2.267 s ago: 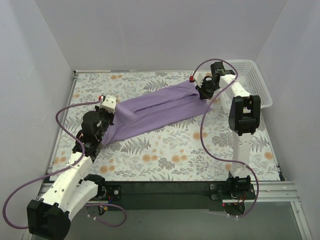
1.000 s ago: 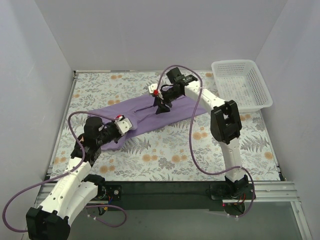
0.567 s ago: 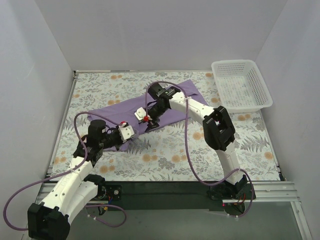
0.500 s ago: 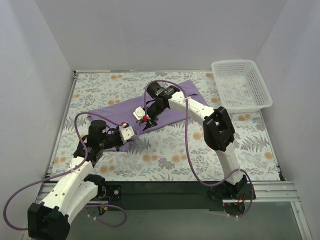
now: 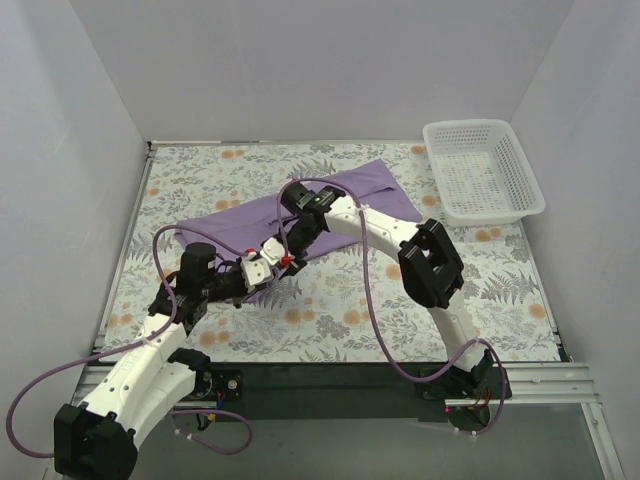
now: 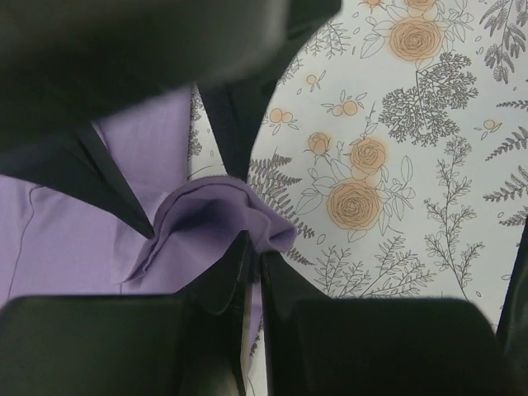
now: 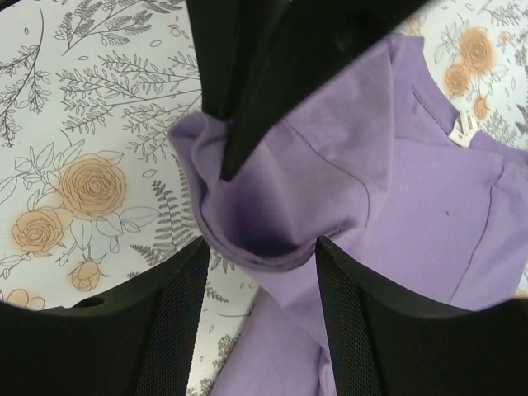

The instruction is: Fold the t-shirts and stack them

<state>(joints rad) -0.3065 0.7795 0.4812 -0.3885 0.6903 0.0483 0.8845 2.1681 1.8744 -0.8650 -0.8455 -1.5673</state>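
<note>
The lavender t-shirt (image 5: 235, 215) lies folded into a long band, slanting from the left of the table to the back middle. My left gripper (image 5: 262, 270) is shut on its near-left end, and the cloth bunches up just beyond the closed jaws (image 6: 256, 252). My right gripper (image 5: 283, 260) has come nose to nose with it. Its jaws stand open, with a raised fold of the t-shirt (image 7: 256, 239) between the two fingers (image 7: 177, 313). A small white neck tag (image 7: 462, 128) shows further along the cloth.
A white lattice basket (image 5: 470, 126) stands at the back right corner. The floral tablecloth (image 5: 340, 300) is walled in on the left, back and right. Purple cables loop off both arms above the table.
My right arm has swung from the shirt's far right end across to the near left, meeting the left gripper. The left gripper has carried its end of the shirt rightwards.
</note>
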